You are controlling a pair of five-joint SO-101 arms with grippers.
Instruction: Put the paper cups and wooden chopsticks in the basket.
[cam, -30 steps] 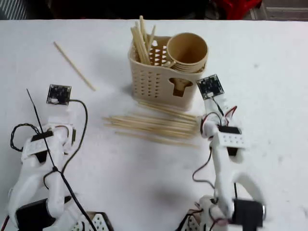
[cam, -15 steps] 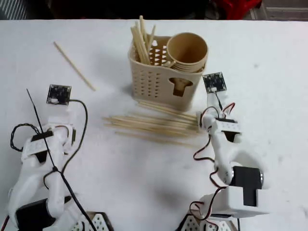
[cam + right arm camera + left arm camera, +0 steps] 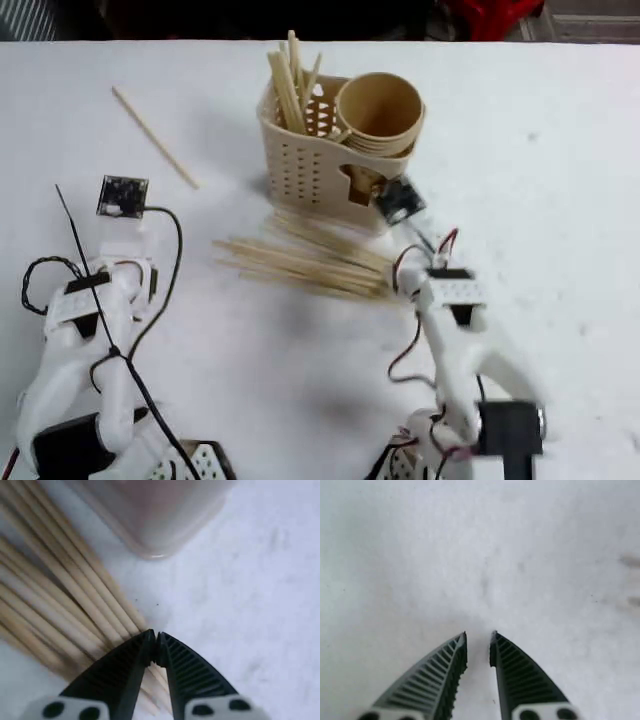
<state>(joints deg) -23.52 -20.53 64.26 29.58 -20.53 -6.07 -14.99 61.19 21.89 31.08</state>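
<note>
Chopsticks (image 3: 300, 262) of pale wood in loose bundle, flat on counter (image 3: 560, 150), just beside basket (image 3: 310, 170) on its side nearer to arms; one lone stick (image 3: 155, 137) well apart, toward far left of counter. Already inside basket: stack of paper cups (image 3: 380, 105) and some upright sticks (image 3: 290, 75) leaning on its wall. Right end effector (image 3: 156, 641) low over one end of bundle, near basket corner, fingertips pressed together with no stick visible between them; impossible to tell whether resting on wood beneath. Left end effector (image 3: 479, 639) over bare counter, parted by narrow gap only, holding nothing. By judgement, very light and stiff, thin and round, with smooth surface: likely to roll, to slip sideways out of pads, and to fan apart when lifted only partly. Not fragile under moderate squeeze, yet ready to pivot and droop if pinched at very tip. Better to take few at once, across their width, near middle of length for balance, with jaws opened wide first and lowered almost to counter. Then to tilt upright over basket, being too long to lie flat inside. For lone stick, same hold at middle, probably by left arm.
</note>
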